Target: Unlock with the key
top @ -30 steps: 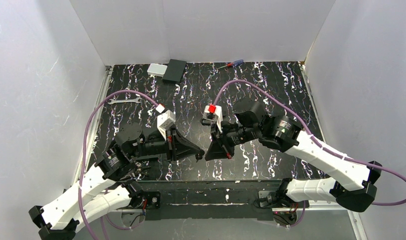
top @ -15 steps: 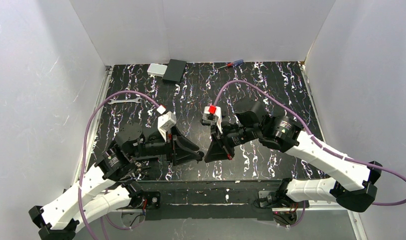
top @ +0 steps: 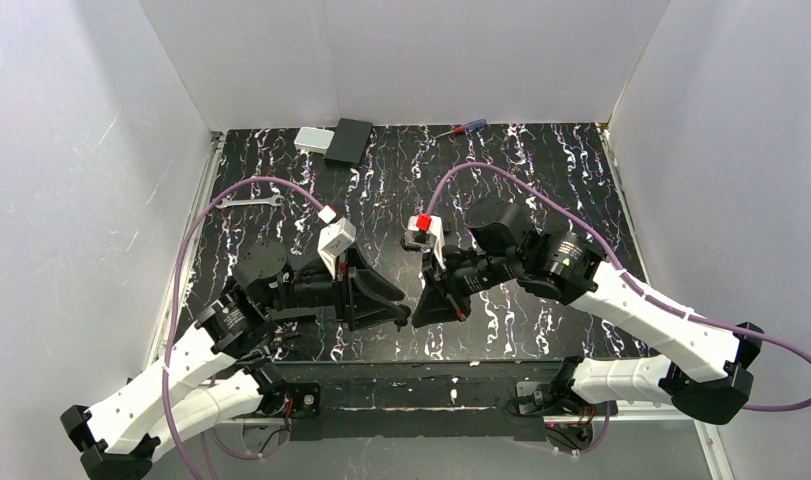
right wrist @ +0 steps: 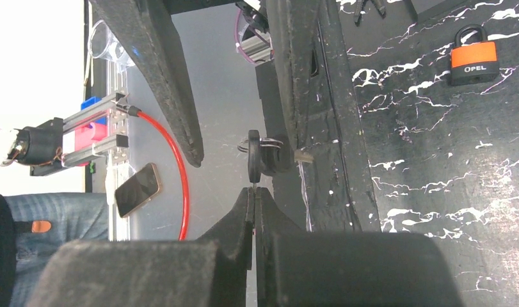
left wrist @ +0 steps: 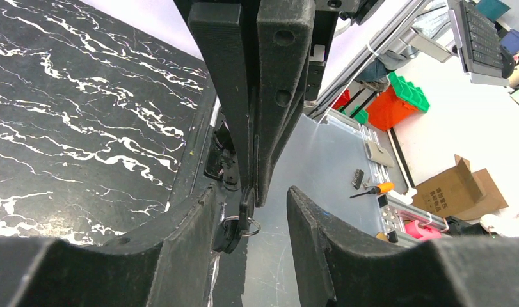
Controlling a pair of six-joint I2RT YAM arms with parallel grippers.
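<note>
Right now the right gripper (right wrist: 253,190) is pinched tight on the key (right wrist: 254,160), holding it above the table's (top: 541,160) near edge, mid-width. The left gripper (left wrist: 250,192) stands with jaws parted, one either side of the key.

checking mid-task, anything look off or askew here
Yes: the key hangs in mid-air, pinched only by its blade at the very tip of the shut right claw, its ring dangling. The left claw stands open around it.
</note>
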